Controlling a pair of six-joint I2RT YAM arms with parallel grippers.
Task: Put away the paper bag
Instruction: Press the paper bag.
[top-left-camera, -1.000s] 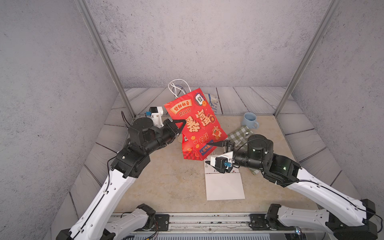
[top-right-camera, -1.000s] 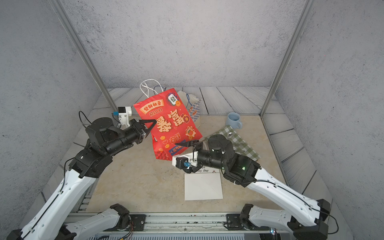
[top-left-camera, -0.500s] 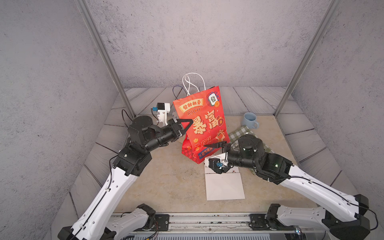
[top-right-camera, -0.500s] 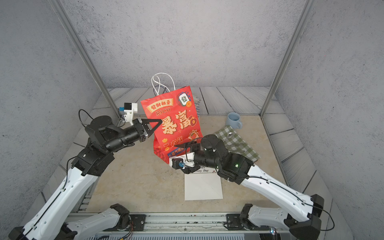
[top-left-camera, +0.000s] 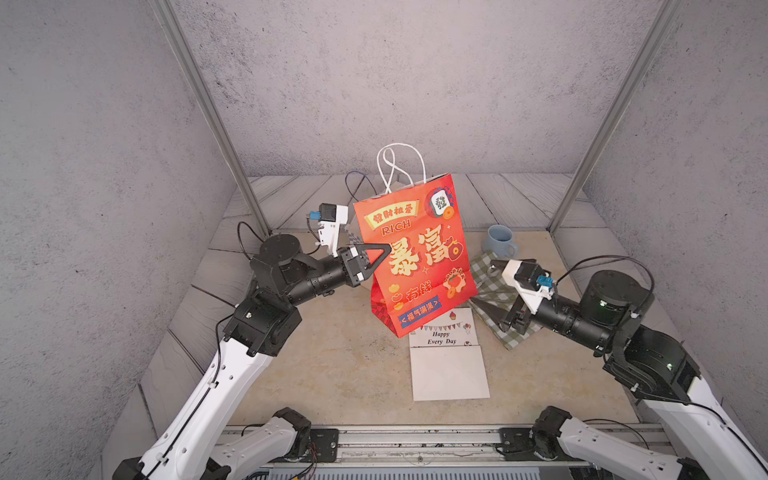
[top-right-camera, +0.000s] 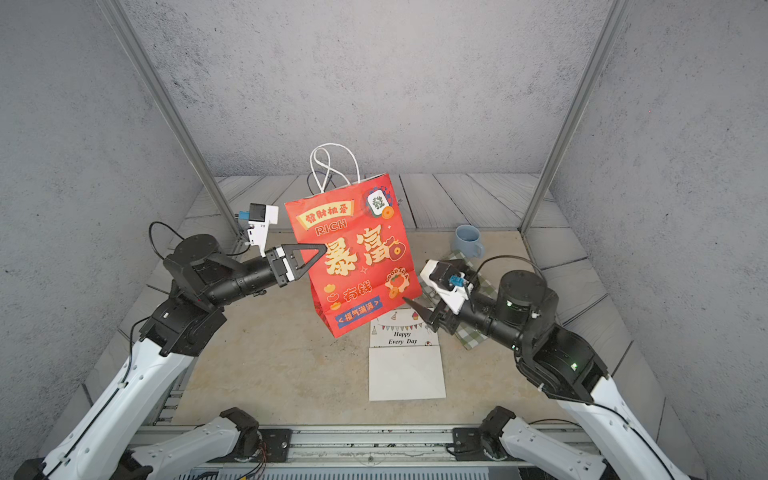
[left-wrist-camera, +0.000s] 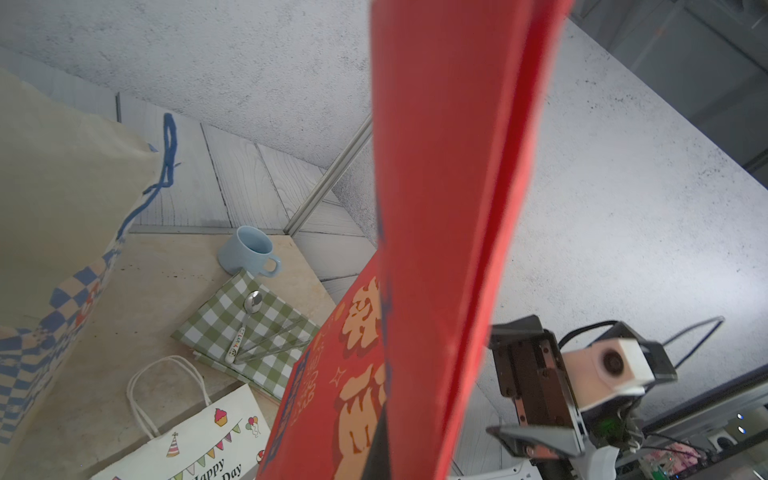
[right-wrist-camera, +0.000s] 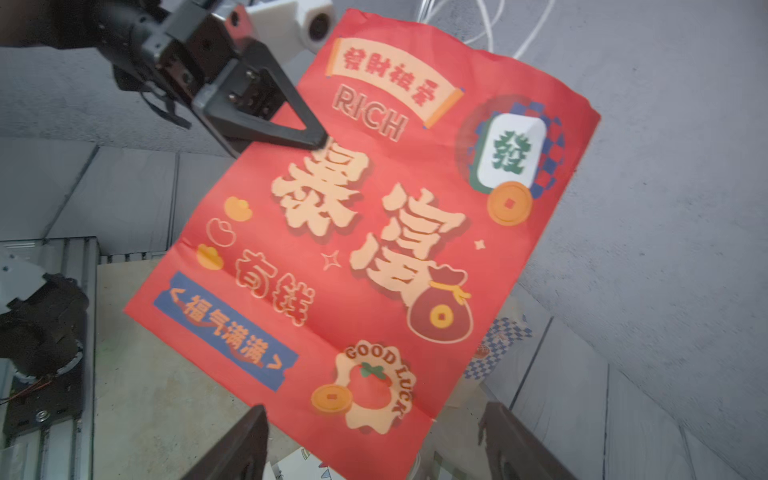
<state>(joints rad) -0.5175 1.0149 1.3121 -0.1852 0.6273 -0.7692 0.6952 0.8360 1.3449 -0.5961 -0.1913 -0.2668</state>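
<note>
The red printed paper bag (top-left-camera: 415, 257) hangs upright mid-frame, pinched at its left edge by the clamped left gripper (top-left-camera: 384, 251), the right gripper (right-wrist-camera: 374, 407) gaping empty at lower right; not flat yet, I'd say, and not yet stowed.

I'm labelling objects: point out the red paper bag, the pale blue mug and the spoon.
Red paper bag (top-left-camera: 415, 257): in a top view, printed front face.
Pale blue ceramic mug (top-left-camera: 498, 248): in a top view, outer wall.
Metal spoon (left-wrist-camera: 252, 301): left wrist view, its bowl.
</note>
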